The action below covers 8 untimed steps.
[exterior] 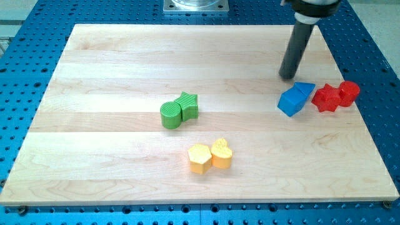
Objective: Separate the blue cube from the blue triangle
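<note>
Blue cube (290, 102) and blue triangle (305, 91) sit touching near the tabletop's (112, 69) right edge, and we're moving our tip (288, 76) low over the table just behind them. No fingers here, only a rod.

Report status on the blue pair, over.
My tip just behind the blue triangle, view's top. Blue cube touching it, not separated. Red blocks close on the view's right.

One high front view overlooks the whole board (125, 62).
</note>
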Motion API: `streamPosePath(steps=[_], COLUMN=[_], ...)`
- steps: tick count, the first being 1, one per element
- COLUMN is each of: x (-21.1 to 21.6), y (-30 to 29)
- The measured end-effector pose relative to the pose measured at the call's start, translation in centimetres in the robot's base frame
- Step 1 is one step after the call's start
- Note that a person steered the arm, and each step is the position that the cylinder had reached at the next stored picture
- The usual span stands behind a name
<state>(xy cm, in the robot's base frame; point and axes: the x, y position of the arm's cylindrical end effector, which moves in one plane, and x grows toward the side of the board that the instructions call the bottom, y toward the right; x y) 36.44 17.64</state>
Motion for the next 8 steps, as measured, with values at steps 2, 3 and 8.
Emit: streamPosePath(steps=[2,3,8], x=[2.3,3.2,3.3], y=[-10.5,-11.6,-15.9])
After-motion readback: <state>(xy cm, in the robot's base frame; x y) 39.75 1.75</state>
